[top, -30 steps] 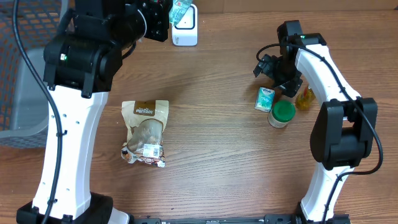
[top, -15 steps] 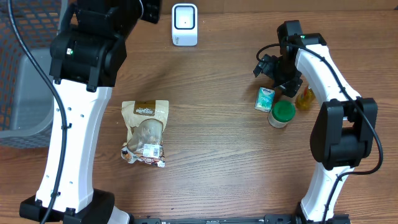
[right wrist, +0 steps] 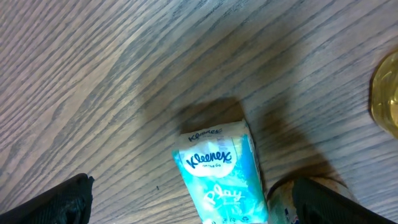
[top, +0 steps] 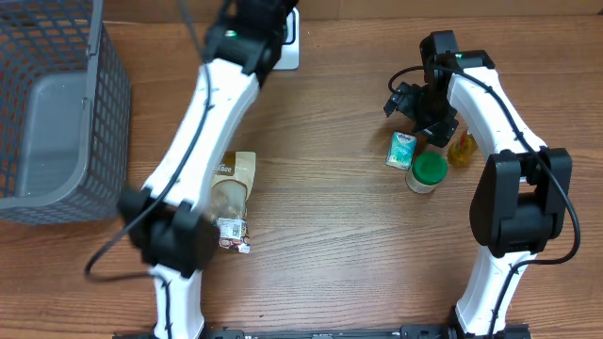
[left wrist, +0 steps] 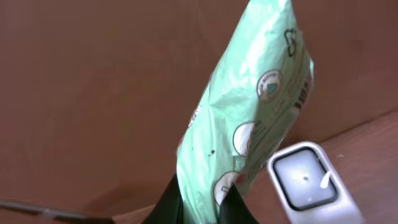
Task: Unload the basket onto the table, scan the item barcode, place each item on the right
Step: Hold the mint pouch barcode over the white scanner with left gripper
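Observation:
A mint-green pouch (left wrist: 249, 118) stands upright in the left wrist view, with my left gripper (left wrist: 202, 208) shut on its lower end. The white scanner (left wrist: 308, 183) with its dark-rimmed window lies just right of the pouch and below it. From overhead, my left arm stretches to the table's back edge and covers most of the scanner (top: 293, 56); the pouch is hidden there. My right gripper (right wrist: 199, 211) is open and hovers over a Kleenex tissue pack (right wrist: 221, 177), holding nothing. Overhead, the right gripper (top: 424, 105) sits just behind that tissue pack (top: 401, 149).
A grey mesh basket (top: 47, 94) stands at the far left. A brown snack bag (top: 231, 202) lies beside the left arm. A green-lidded jar (top: 429, 171) and a yellow bottle (top: 462, 149) sit next to the tissue pack.
The left arm has swung and stretched toward the back edge, uncovering the basket. The green pouch, seen over the scanner a second ago, has left the overhead view. The right arm is unchanged.

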You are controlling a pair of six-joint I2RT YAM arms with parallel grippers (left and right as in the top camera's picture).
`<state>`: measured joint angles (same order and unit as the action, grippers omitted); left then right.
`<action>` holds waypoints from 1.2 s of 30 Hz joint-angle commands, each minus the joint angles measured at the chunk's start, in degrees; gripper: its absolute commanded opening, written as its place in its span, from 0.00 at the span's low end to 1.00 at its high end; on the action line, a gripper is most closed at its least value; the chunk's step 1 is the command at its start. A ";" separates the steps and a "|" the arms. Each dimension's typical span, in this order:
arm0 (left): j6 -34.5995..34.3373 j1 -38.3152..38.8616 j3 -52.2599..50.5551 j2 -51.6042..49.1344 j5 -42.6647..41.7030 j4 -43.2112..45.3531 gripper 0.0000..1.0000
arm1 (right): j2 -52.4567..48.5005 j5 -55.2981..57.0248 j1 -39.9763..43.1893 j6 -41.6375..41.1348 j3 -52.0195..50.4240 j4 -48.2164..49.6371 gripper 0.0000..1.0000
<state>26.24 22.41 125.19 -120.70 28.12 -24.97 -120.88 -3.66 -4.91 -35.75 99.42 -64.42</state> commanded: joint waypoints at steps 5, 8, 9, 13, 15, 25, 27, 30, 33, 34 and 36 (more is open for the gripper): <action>11.69 -1.18 0.63 -11.41 8.50 12.02 0.04 | 1.25 -0.07 0.22 0.24 1.53 0.13 1.00; 14.53 -1.18 0.63 -14.53 8.50 12.17 0.04 | 1.25 -0.07 0.22 0.24 1.53 0.13 1.00; 14.97 -1.18 0.63 -15.30 8.50 12.20 0.04 | 1.25 -0.07 0.22 0.24 1.53 0.13 1.00; 18.78 -1.18 0.63 -18.32 8.55 12.41 0.04 | 1.25 -0.07 0.22 0.24 1.53 0.13 1.00; 18.97 -1.18 0.63 -19.50 8.68 13.38 0.04 | 1.25 -0.07 0.22 0.24 1.53 0.13 1.00; 21.53 -1.20 0.55 -20.74 14.40 20.92 0.04 | 1.25 -0.07 0.22 0.24 1.53 0.13 1.00; 21.53 -1.25 0.55 -21.35 14.47 20.46 0.04 | 1.25 -0.07 0.22 0.24 1.53 0.13 1.00; 21.46 -1.25 0.55 -22.16 14.88 18.73 0.04 | 1.25 -0.07 0.22 0.24 1.53 0.13 1.00; 21.35 -1.07 0.55 -22.58 15.87 18.51 0.04 | 1.25 -0.07 0.22 0.24 1.53 0.13 1.00; 21.33 -0.98 0.55 -22.58 15.78 18.05 0.04 | 1.25 -0.07 0.22 0.24 1.53 0.13 1.00; 21.24 -0.87 0.55 -22.60 15.78 17.11 0.04 | 1.25 -0.07 0.22 0.24 1.53 0.13 1.00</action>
<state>47.16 21.28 125.08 -142.23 42.48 -7.44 -120.88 -3.64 -4.91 -35.75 99.42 -64.45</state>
